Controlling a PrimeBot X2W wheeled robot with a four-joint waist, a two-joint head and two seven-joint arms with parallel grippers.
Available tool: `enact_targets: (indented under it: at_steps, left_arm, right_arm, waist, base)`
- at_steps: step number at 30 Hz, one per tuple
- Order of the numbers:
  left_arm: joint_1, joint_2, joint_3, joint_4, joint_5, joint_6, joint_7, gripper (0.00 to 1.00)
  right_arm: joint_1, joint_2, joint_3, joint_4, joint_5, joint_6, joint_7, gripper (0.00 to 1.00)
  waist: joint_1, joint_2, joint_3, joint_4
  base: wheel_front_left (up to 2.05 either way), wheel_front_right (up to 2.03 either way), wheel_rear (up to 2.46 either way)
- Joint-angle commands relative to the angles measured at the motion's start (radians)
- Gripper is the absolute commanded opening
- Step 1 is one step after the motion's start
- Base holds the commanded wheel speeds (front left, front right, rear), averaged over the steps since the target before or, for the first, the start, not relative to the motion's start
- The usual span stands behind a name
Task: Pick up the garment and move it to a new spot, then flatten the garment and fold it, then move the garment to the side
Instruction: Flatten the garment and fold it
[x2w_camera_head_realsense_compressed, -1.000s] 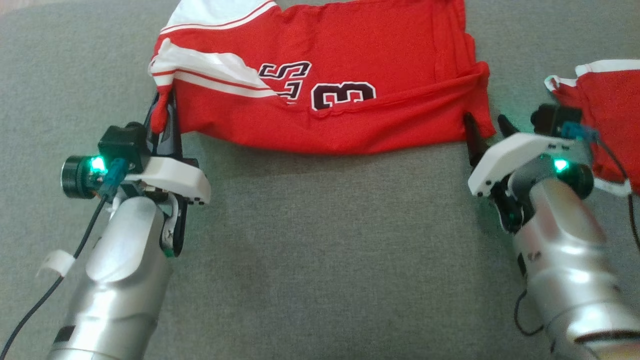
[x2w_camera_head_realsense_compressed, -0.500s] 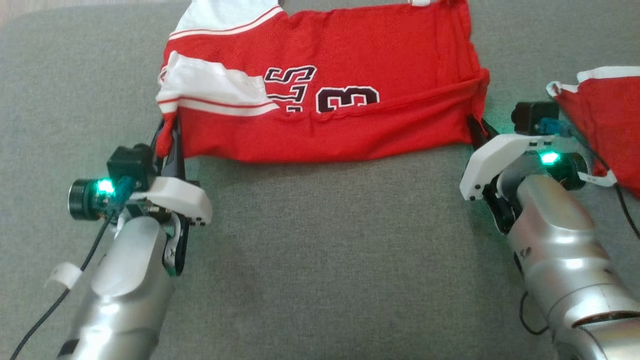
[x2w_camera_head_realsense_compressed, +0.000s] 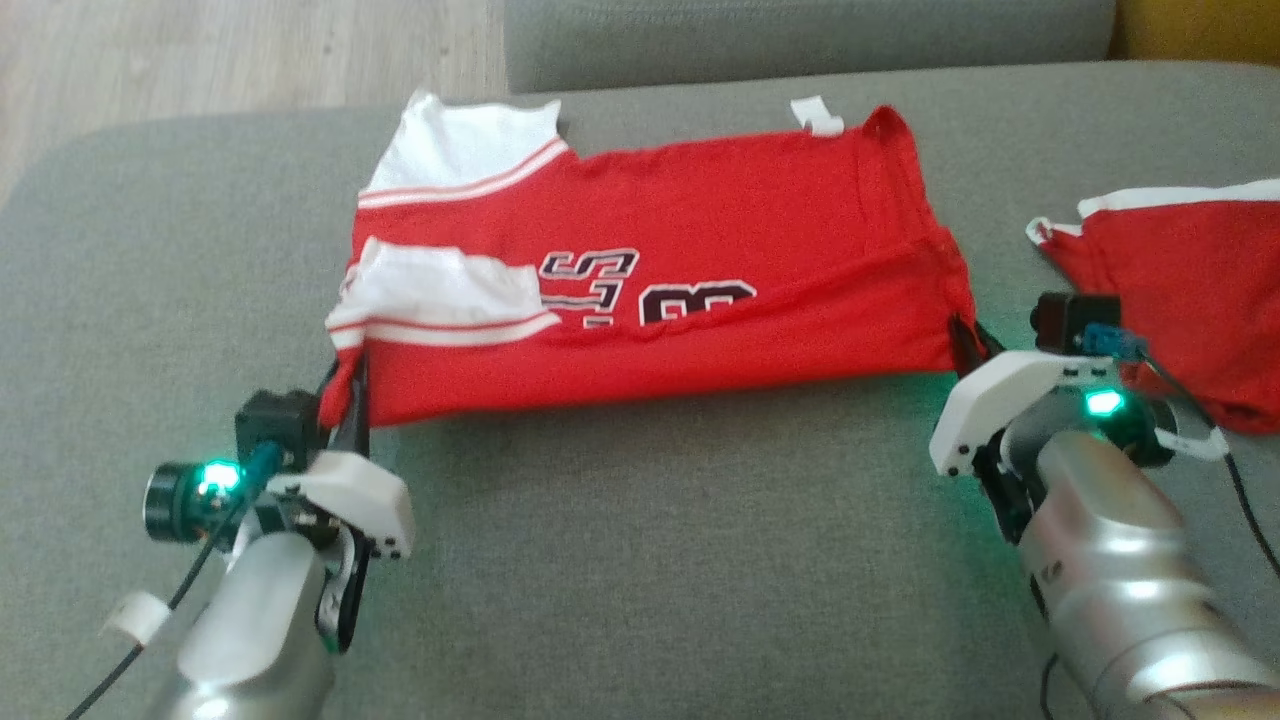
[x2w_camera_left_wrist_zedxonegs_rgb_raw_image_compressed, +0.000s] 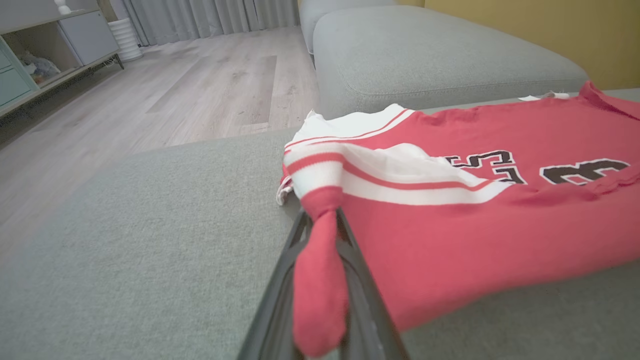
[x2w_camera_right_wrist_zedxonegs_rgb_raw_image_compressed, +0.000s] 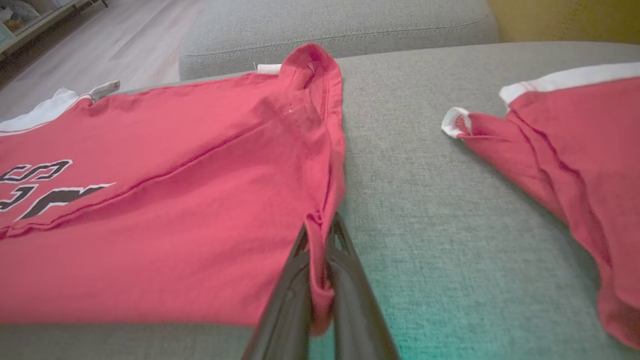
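The garment (x2w_camera_head_realsense_compressed: 700, 240), a red jersey with dark lettering and a white red-striped sleeve (x2w_camera_head_realsense_compressed: 440, 305), lies spread across the grey cushion (x2w_camera_head_realsense_compressed: 640, 560). Its white tag (x2w_camera_head_realsense_compressed: 818, 115) sticks out at the far edge. My left gripper (x2w_camera_head_realsense_compressed: 350, 385) is shut on the near left corner; in the left wrist view a red strip of the garment (x2w_camera_left_wrist_zedxonegs_rgb_raw_image_compressed: 450, 215) runs down between the fingers (x2w_camera_left_wrist_zedxonegs_rgb_raw_image_compressed: 280, 280) of the left gripper (x2w_camera_left_wrist_zedxonegs_rgb_raw_image_compressed: 320, 220). My right gripper (x2w_camera_head_realsense_compressed: 968, 340) is shut on the near right corner, and the right wrist view shows the right gripper (x2w_camera_right_wrist_zedxonegs_rgb_raw_image_compressed: 320, 232) pinching the garment's hem (x2w_camera_right_wrist_zedxonegs_rgb_raw_image_compressed: 320, 260). The near edge sits slightly raised.
Another red cloth with plain white edging (x2w_camera_head_realsense_compressed: 1180, 290) lies on the cushion just right of my right wrist, also the red cloth (x2w_camera_right_wrist_zedxonegs_rgb_raw_image_compressed: 575, 165). A second grey cushion (x2w_camera_head_realsense_compressed: 800, 40) stands beyond, wooden floor (x2w_camera_head_realsense_compressed: 200, 60) off the far left edge, a yellow wall (x2w_camera_head_realsense_compressed: 1200, 25) at far right.
My right gripper, open beside the near right corner a second ago, has shut on it. The left has kept its hold. The head camera tilted up, so the whole picture shifted down.
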Motion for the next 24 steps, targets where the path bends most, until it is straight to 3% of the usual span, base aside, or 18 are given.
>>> enact_targets:
  at_steps: [1,9,14,24]
  left_arm:
    - [0.002,0.049,0.026,-0.04,-0.007,-0.001,0.015,0.0]
    - [0.108,0.072,0.006,-0.134,-0.02,0.002,0.085,0.0]
    - [0.19,0.098,0.0,-0.246,-0.031,0.019,0.145,0.0]
    - [0.308,0.141,-0.03,-0.426,-0.049,0.037,0.285,0.0]
  right_arm:
    - [0.008,0.012,0.035,-0.03,0.039,0.007,-0.003,0.0]
    - [0.122,0.012,0.127,-0.105,0.15,0.007,0.041,0.0]
    - [0.204,0.012,0.13,-0.197,0.145,0.007,0.105,0.0]
    - [0.465,0.012,0.015,-0.587,0.086,0.007,0.293,0.0]
  waist:
    - [0.0002,0.0,-0.034,-0.008]
    - [0.0002,0.0,-0.083,-0.028]
    - [0.0002,0.0,-0.11,-0.04]
    - [0.0002,0.0,-0.132,-0.053]
  base:
    - [0.0,0.0,0.0]
    - [0.0,0.0,0.0]
    - [0.0,0.0,0.0]
    - [0.0,0.0,0.0]
